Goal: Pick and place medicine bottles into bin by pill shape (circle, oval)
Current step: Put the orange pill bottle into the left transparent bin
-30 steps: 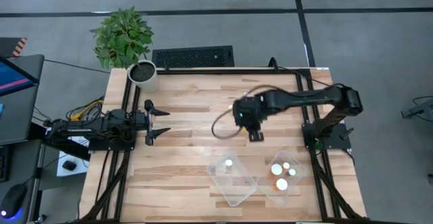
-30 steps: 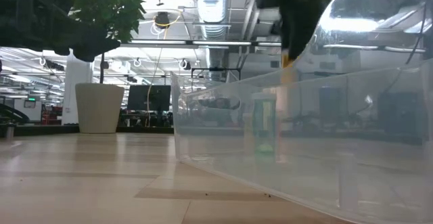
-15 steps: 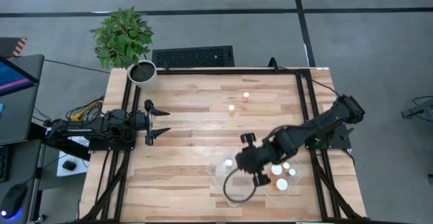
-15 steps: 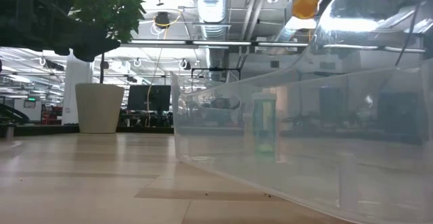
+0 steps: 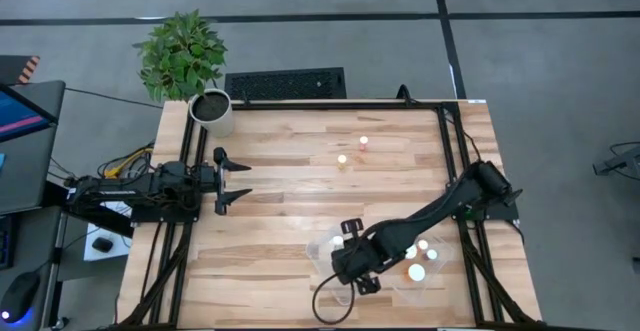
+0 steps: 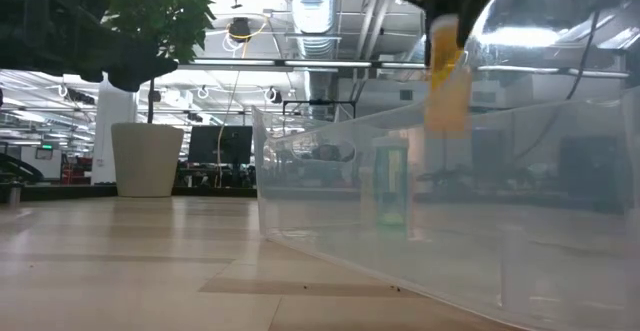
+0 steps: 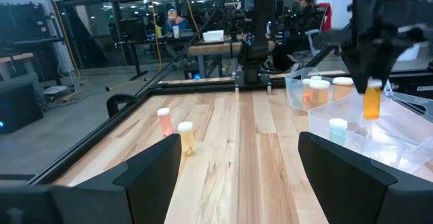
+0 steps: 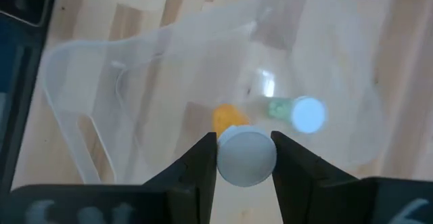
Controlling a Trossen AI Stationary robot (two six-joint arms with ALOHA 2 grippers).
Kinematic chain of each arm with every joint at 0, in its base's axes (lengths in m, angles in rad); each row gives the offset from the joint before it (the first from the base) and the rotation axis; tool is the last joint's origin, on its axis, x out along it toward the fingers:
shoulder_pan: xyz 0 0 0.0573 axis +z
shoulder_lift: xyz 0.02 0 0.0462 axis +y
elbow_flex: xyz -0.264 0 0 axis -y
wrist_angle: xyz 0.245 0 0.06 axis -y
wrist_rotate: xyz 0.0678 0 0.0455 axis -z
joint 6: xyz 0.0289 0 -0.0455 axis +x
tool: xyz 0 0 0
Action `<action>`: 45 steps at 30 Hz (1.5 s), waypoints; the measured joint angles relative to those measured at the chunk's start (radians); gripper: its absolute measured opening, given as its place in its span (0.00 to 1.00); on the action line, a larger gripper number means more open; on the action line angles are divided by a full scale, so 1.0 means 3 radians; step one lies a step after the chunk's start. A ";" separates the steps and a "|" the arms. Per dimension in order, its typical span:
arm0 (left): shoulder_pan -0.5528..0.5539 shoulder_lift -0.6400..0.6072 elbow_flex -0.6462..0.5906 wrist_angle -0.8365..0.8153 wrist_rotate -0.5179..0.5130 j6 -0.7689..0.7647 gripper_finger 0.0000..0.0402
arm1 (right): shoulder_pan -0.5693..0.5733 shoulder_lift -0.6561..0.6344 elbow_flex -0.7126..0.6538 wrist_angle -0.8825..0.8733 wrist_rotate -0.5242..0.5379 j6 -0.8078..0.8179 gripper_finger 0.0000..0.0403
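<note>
The right gripper (image 8: 245, 158) has carried an orange bottle (image 6: 447, 89) over the left bin (image 5: 322, 252) near the desk (image 5: 280, 171) front edge, fingers (image 8: 199, 163) clamped on its cap, apparently ready for release; left gripper (image 5: 238, 180) waits open

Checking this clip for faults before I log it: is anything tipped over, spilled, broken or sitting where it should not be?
Nothing stands out. The right gripper holds an orange bottle upright over the left bin. The two bottles on the table stand upright, as do those in the bins.
</note>
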 joint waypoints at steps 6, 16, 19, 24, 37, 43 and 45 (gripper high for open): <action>-0.0001 0.0000 0.0000 -0.0001 0.0000 0.0000 0.73 | 0.0012 0.0231 0.0000 0.0038 -0.0186 0.0164 0.33; -0.0001 0.0000 0.0000 -0.0001 0.0001 0.0000 0.73 | 0.0023 0.0245 -0.0003 -0.0033 -0.0198 0.0273 0.33; -0.0001 0.0000 0.0001 -0.0001 0.0000 0.0000 0.73 | 0.0006 0.0247 0.0001 -0.0082 -0.0182 0.0240 0.33; 0.0000 0.0000 0.0000 0.0000 0.0000 0.0000 0.73 | -0.0065 0.0280 -0.0052 -0.0021 -0.0182 0.0193 0.33; 0.0000 0.0000 0.0000 -0.0001 0.0001 0.0000 0.73 | -0.0216 0.0279 -0.0086 0.0132 -0.0171 0.0117 0.33; 0.0000 0.0000 0.0001 0.0000 0.0001 0.0000 0.73 | -0.0244 0.0279 -0.0146 0.0204 -0.0153 0.0077 0.33; 0.0000 0.0000 0.0000 0.0000 0.0000 0.0000 0.73 | -0.0244 0.0278 -0.0146 0.0200 -0.0153 0.0077 0.33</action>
